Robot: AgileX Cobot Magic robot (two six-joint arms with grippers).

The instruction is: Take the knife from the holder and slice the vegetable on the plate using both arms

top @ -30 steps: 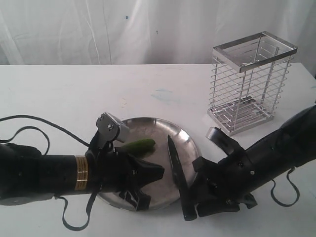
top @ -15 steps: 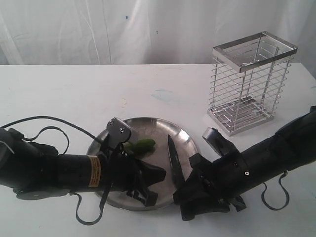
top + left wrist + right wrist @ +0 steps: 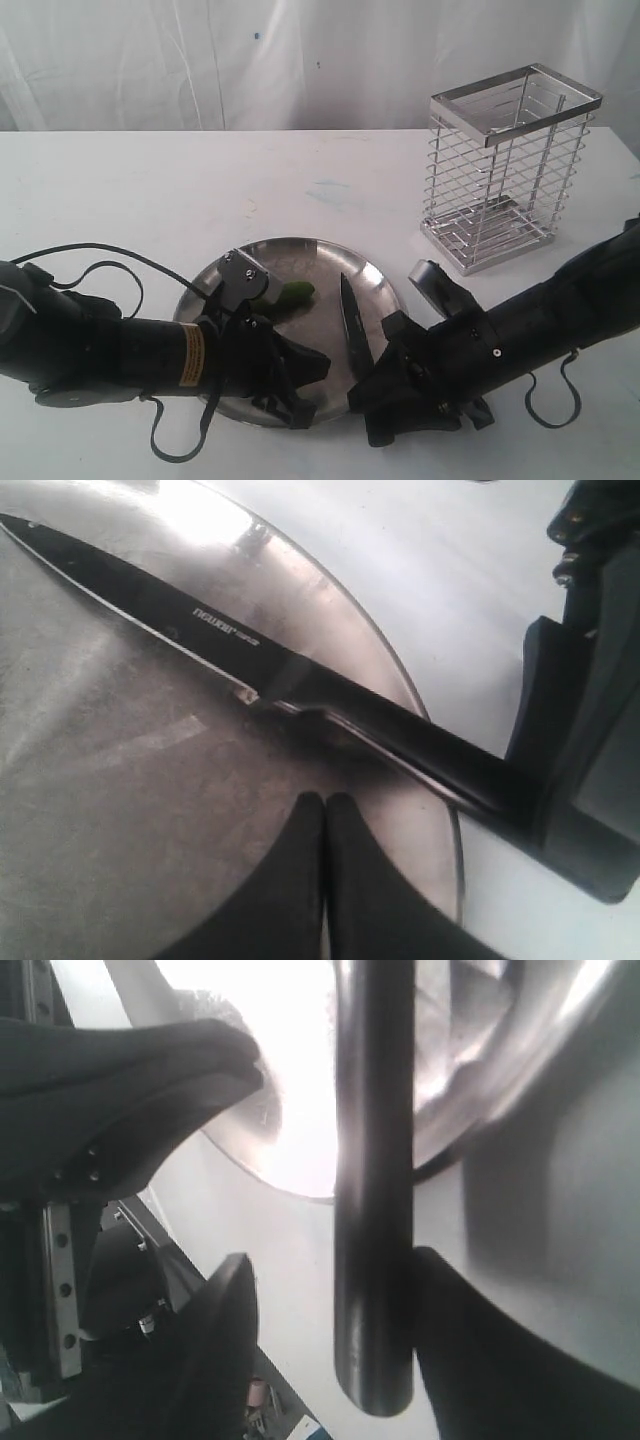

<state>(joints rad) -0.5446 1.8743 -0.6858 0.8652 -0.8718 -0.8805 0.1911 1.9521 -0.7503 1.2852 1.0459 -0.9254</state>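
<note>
Right tool [image 3: 325,1265] straddling knife [image 3: 372,1160] handle, blade resting on plate [image 3: 300,255]

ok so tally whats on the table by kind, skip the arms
knife: 1
green chilli: 1
steel plate: 1
wire holder: 1
total: 4

Exterior view: vegetable [image 3: 296,293] mostly hidden behind left arm [image 3: 110,355] (only a green end shows); knife [image 3: 352,320] handle covered by right arm [image 3: 545,315].
</note>
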